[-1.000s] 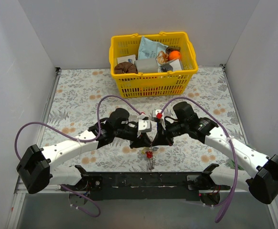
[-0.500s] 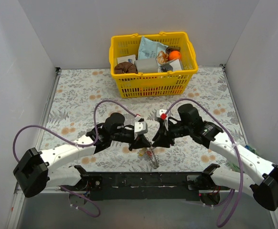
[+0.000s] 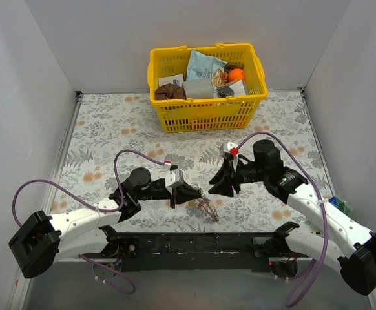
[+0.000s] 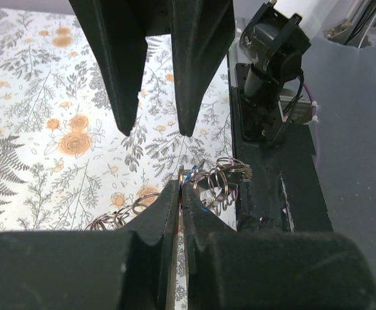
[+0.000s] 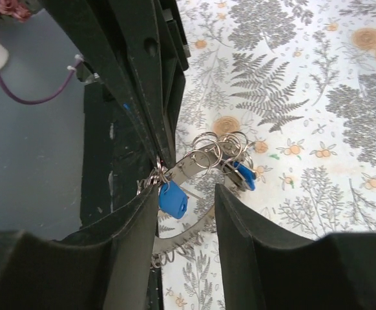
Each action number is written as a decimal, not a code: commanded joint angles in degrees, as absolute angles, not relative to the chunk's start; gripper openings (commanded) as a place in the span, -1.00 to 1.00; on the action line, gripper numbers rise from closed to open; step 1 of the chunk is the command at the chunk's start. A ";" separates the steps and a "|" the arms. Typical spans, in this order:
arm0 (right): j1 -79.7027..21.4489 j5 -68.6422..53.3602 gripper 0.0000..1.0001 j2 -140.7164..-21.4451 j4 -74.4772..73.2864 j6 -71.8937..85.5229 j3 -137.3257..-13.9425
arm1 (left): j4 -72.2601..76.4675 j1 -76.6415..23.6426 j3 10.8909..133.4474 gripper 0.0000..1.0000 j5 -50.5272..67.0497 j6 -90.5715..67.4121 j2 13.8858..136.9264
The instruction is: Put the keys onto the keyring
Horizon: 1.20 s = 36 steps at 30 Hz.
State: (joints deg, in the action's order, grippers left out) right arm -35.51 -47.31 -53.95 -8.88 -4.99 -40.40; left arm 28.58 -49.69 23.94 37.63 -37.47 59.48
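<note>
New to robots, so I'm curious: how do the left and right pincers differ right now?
The left pincer is shut, the right pincer open. The left pincer pinches the keyring by its edge; the right pincer clamps nothing, a blue key merely sitting in its gap. Both are black and point at each other above the flowered table.

the keyring (image 5: 188, 166) is a wide, flat silver-grey band, pinched edge-on at its rim between the nearly closed fingertips of the left gripper (image 4: 180, 188). a cluster of small split rings (image 5: 217, 147) sits on it just past those fingertips. a blue-headed key (image 5: 173, 198) lies close beside the left gripper's tip, framed by the spread fingers of the right gripper (image 5: 183, 192). a second blue key (image 5: 243, 174) lies farther out. the bunch is clear of the right gripper's fingers.
</note>
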 commanded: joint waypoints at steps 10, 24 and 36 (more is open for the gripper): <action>-34.80 -61.69 -0.06 -55.81 -4.04 -5.27 -39.73 | 45.35 -49.83 21.01 -1.00 39.02 -40.17 57.13; -34.80 -62.93 -0.54 -58.01 -4.22 -5.71 -40.08 | 46.85 -49.75 21.27 -1.00 40.52 -40.43 57.48; -34.80 -61.96 -0.84 -58.97 -5.18 -5.89 -40.17 | 46.93 -49.83 21.36 -1.00 41.66 -40.61 56.78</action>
State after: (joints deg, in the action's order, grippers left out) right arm -34.87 -62.78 -58.41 -5.91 -4.86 -39.55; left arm 42.46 -49.63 21.02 40.10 -40.34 59.02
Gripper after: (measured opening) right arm 0.099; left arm 0.021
